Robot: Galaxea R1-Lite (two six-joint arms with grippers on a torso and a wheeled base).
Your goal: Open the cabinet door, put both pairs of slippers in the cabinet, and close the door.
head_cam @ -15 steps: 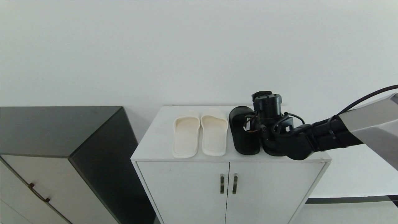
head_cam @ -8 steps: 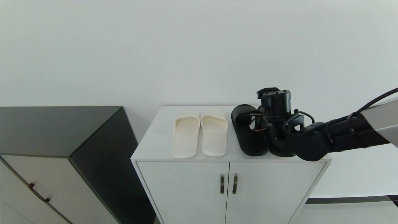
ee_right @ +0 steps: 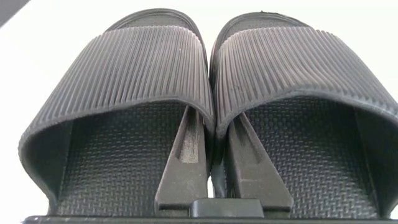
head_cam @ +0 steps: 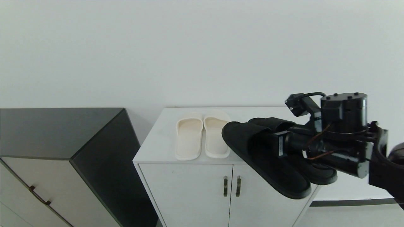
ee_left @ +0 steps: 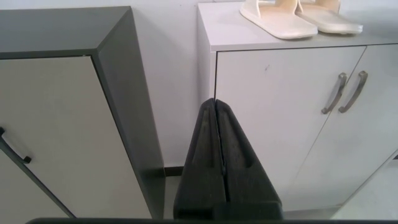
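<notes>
A second ago the pair of black ribbed-strap rubber slippers (head_cam: 271, 157) lay flat on the right side of the top of the white two-door cabinet (head_cam: 189, 195), with the right hand (ee_right: 214, 165) down on them. Now the pair is off the top, raised and carried forward and to the right. It hangs tilted in the air before the cabinet's right front corner. The pair of cream moulded slippers (head_cam: 203, 135) has not moved and lies side by side on the top, left of centre.

A small white label (head_cam: 280, 146) sits on the right hand's body, its print too small to read.

The right hand has one finger inside each black slipper, under the strap, and pinches the two touching inner side walls between them. The cabinet doors are shut, their metal handles (head_cam: 225, 186) side by side. The left hand (ee_left: 219, 155), fingers pressed together on nothing, hangs low between a dark grey cabinet (ee_left: 62, 31) and the white one.
</notes>
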